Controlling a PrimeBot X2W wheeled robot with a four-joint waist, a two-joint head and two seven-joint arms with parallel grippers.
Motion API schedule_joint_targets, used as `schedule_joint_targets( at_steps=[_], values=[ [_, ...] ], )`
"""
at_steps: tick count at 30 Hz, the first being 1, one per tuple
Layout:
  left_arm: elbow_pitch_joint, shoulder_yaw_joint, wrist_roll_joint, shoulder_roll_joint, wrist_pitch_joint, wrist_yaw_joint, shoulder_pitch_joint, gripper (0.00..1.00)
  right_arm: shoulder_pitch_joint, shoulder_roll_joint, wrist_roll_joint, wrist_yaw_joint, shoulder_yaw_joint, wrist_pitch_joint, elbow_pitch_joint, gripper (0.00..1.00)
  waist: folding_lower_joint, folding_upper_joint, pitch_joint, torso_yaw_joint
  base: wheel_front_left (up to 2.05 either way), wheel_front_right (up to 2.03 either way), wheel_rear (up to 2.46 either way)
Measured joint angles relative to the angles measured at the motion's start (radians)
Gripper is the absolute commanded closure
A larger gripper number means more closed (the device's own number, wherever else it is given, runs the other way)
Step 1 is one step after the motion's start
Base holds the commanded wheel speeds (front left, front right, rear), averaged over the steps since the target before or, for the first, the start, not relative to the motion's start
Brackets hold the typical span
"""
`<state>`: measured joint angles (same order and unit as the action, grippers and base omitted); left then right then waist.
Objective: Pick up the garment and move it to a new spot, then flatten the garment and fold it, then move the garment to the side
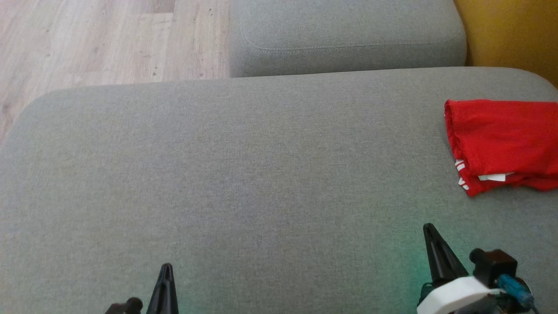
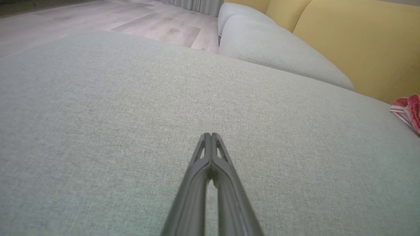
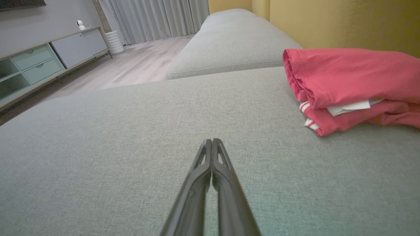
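**Garment (image 1: 501, 139) of red fabric lies folded at right edge of sofa seat, both hands clenched**

The red garment rests folded on the broad grey fabric sofa seat (image 1: 244, 174), at the far right of the head view, where the frame's edge cuts it off. Its rounded fold faces the middle of the seat. White stripes show at its near corner, and a white label (image 3: 349, 106) pokes out between the layers in the right wrist view.

The robot's left hand (image 1: 166, 267) sits at the lower left of the head view over bare upholstery, well apart from the garment. Its two long dark fingers are pressed together tip to tip and grasp nothing. The right hand (image 1: 429, 227), at the lower right, is likewise clenched and empty. It is nearer the garment but clear of it; in its own wrist view the cloth lies ahead and off to the right.

Past the seat's far edge sits a second grey cushion (image 1: 344, 39), with a mustard-yellow backrest (image 1: 505, 35) to its right and pale wood-plank floor (image 1: 109, 39) to its left. Grey curtains (image 3: 147, 16) and a low cabinet with pale green drawers (image 3: 39, 62) stand in the background of the right wrist view.
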<state>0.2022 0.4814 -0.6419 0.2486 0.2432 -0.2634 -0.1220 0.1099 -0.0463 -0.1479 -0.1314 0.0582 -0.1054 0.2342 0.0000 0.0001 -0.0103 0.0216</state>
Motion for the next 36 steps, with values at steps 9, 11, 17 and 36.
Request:
schedule_joint_targets(
  at_steps=[9,11,17,36],
  values=[
    [0.006,-0.034,-0.081,-0.010,-0.024,0.028,-0.001,1.00,0.002,0.000,-0.125,0.000,-0.002,0.010,0.001,1.00,0.0000,0.0000,0.001,-0.002,0.00,0.00,0.00],
    [0.007,-0.040,-0.097,-0.012,-0.032,0.039,-0.001,1.00,0.002,0.000,-0.149,0.000,-0.002,0.011,0.001,1.00,0.0000,0.0000,0.001,-0.002,0.00,0.00,0.00],
    [0.012,-0.067,-0.146,-0.019,-0.046,0.057,0.008,1.00,-0.003,-0.001,-0.223,0.000,-0.006,0.020,0.003,1.00,0.0000,0.0000,0.002,-0.003,0.00,0.00,0.00],
    [0.021,-0.143,-0.288,-0.047,-0.094,0.114,0.036,1.00,-0.027,-0.003,-0.443,0.000,-0.027,0.044,0.007,1.00,0.0000,0.0000,0.004,-0.006,0.00,0.00,0.00]
  ],
)
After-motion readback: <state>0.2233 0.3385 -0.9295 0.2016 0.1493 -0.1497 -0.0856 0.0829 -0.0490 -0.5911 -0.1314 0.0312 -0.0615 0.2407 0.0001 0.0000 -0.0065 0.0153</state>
